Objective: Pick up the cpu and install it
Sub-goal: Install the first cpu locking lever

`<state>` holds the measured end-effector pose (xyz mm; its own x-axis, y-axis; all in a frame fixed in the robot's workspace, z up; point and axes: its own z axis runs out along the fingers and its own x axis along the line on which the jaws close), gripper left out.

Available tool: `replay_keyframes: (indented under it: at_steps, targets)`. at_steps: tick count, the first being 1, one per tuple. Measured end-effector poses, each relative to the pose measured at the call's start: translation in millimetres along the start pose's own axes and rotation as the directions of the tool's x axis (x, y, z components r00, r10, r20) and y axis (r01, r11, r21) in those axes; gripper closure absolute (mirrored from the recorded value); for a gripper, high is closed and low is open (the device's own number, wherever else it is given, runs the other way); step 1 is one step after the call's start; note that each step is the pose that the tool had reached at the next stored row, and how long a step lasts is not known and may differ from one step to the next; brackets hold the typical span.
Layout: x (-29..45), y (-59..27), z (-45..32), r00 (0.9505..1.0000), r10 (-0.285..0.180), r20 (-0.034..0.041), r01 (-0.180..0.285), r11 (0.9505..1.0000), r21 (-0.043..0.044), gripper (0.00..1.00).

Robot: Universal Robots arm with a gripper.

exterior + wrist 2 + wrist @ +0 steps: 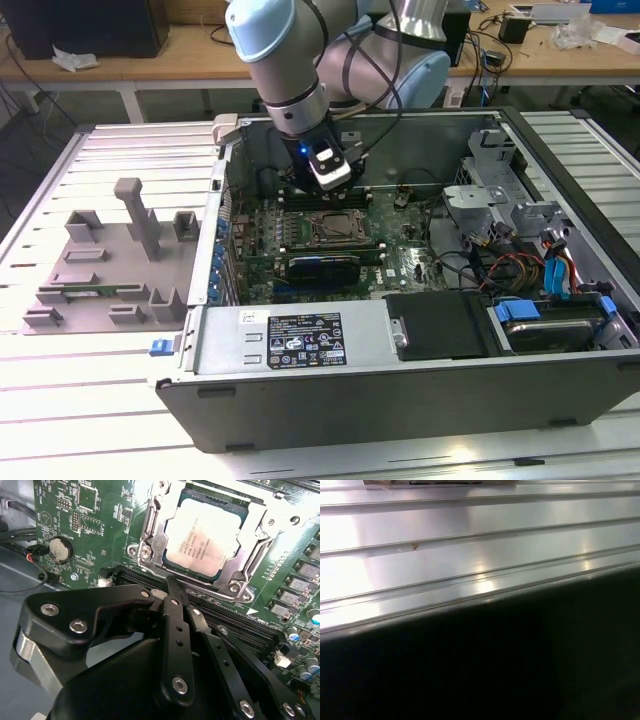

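The cpu (pixel 205 532) is lying flat in its socket (pixel 150 535) on the green board (pixel 100 510), inside the open computer case (pixel 300 400). So the putting-in step is looking done or nearly done. The hand (pixel 172 592) is hanging just beside the socket, holding nothing, its fingers (pixel 175 630) pressed together. Any next move is calling for slow, gentle care. The case is sitting on the tabletop (pixel 100 400).

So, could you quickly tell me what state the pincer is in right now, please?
Pincer: holding nothing, poised just short of the chip, which sits in the socket; fully shut.
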<state>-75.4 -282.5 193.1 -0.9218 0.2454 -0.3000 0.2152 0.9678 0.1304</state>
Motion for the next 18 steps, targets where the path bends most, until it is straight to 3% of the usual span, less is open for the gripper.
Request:
replay_keyframes:
  at_steps: [8,13,18]
  targets:
    - [-2.9,-4.2,0.1,1.0000,0.003,-0.0002,-0.003,1.0000,0.0001,0.89]
    - [-3.1,-4.6,0.1,1.0000,0.008,-0.0027,-0.008,0.9999,-0.0119,0.89]
    - [-7.1,-2.9,-12.1,1.0000,0.008,-0.0028,-0.008,0.9999,-0.0119,0.89]
